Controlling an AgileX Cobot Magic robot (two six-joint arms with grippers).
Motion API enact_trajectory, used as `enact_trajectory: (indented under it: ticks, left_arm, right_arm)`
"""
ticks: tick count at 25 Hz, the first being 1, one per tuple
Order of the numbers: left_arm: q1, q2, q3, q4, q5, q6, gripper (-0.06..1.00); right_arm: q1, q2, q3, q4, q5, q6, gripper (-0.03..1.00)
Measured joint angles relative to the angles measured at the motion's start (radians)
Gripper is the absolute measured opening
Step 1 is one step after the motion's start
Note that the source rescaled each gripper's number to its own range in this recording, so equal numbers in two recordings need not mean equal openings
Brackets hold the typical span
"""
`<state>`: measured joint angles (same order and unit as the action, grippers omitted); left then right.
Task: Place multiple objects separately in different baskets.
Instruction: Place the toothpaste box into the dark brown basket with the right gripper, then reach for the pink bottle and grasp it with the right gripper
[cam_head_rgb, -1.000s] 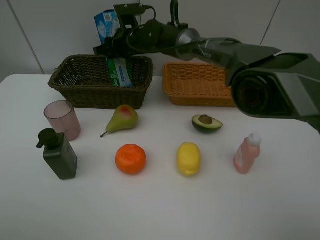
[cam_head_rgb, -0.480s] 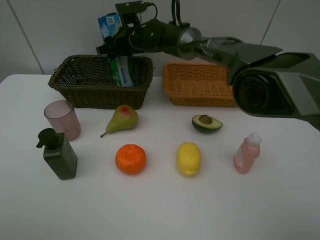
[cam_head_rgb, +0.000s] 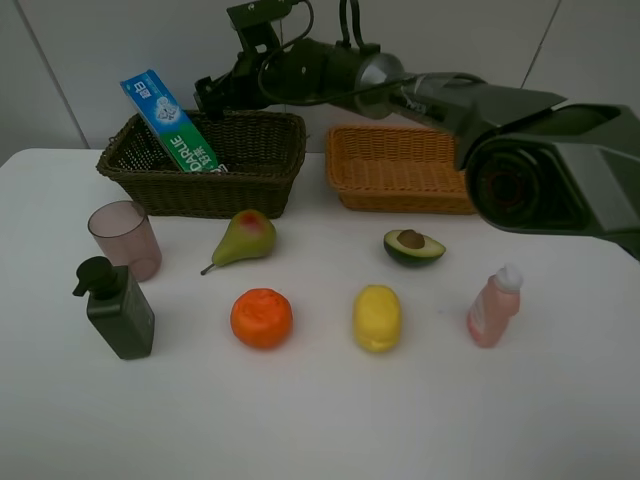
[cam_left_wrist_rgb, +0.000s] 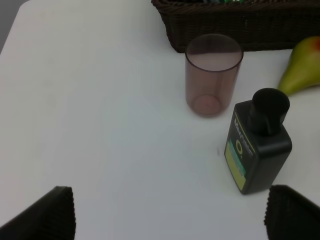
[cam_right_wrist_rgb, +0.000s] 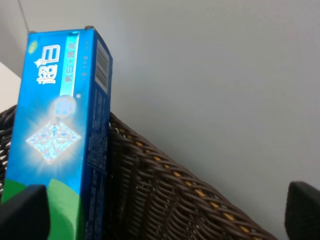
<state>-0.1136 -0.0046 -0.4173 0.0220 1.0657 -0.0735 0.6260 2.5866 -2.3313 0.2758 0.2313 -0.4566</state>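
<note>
Above the white table (cam_head_rgb: 300, 420), the right gripper (cam_right_wrist_rgb: 162, 212) hangs spread, empty, beside the leaning toothpaste box (cam_head_rgb: 172, 121).

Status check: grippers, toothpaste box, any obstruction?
Left gripper open, near pink cup. Right gripper open over dark basket. Toothpaste box leaning inside it, not held. No obstruction seen.

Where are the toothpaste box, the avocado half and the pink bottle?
Blue-green toothpaste box (cam_head_rgb: 172, 122): high view, printed face.
Green avocado half (cam_head_rgb: 410, 239): high view, brown pit.
Small pink plastic bottle (cam_head_rgb: 490, 313): high view, body.
</note>
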Motion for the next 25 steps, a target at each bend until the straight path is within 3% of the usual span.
enact_trajectory:
  ticks: [14, 25]
  left_arm:
    - [0.0, 0.0, 0.0, 0.0, 0.0, 0.0, 1.0]
    - [0.0, 0.0, 0.0, 0.0, 0.0, 0.0, 1.0]
  right_arm:
    - [0.002, -0.037, 0.0, -0.028, 0.038, 0.0, 1.0]
    - [0.002, -0.158, -0.003, -0.093, 0.257, 0.0, 1.0]
